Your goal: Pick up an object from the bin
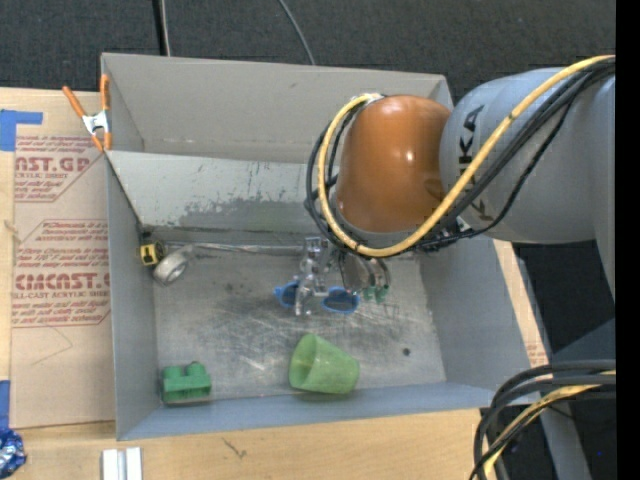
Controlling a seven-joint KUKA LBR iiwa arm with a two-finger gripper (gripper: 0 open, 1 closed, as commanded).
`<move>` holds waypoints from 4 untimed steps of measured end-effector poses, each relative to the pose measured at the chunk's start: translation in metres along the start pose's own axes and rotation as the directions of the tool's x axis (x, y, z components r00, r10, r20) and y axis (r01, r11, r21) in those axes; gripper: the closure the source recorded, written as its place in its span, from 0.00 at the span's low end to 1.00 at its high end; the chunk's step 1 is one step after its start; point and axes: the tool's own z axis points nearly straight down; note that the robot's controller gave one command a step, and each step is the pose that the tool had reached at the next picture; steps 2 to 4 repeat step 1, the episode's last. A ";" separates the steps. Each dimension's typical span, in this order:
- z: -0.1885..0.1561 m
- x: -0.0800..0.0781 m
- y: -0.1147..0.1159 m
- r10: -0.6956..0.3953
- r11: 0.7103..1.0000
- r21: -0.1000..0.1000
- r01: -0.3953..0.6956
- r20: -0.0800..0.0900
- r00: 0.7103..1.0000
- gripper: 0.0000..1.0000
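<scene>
Orange wrist cover [390, 163] over grey metal bin [250, 108] centre. Tool [317, 286] down at flat blue plastic piece [340, 301], opening can't tell. Green plastic cup [322, 366] near front wall.

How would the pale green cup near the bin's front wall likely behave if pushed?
The green cup lies on its side and tapers, so it would probably roll in an arc. It looks like hollow plastic, so it is likely light and slippery.

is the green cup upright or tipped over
Tipped over: the green cup lies on its side on the bin floor, near the front wall.
</scene>
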 end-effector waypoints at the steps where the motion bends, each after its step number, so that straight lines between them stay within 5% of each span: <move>1: -0.056 0.006 -0.019 -0.067 0.998 0.002 0.067 -0.002 0.998 1.00; 4: -0.056 0.006 -0.019 -0.067 0.998 0.002 0.067 -0.002 0.998 1.00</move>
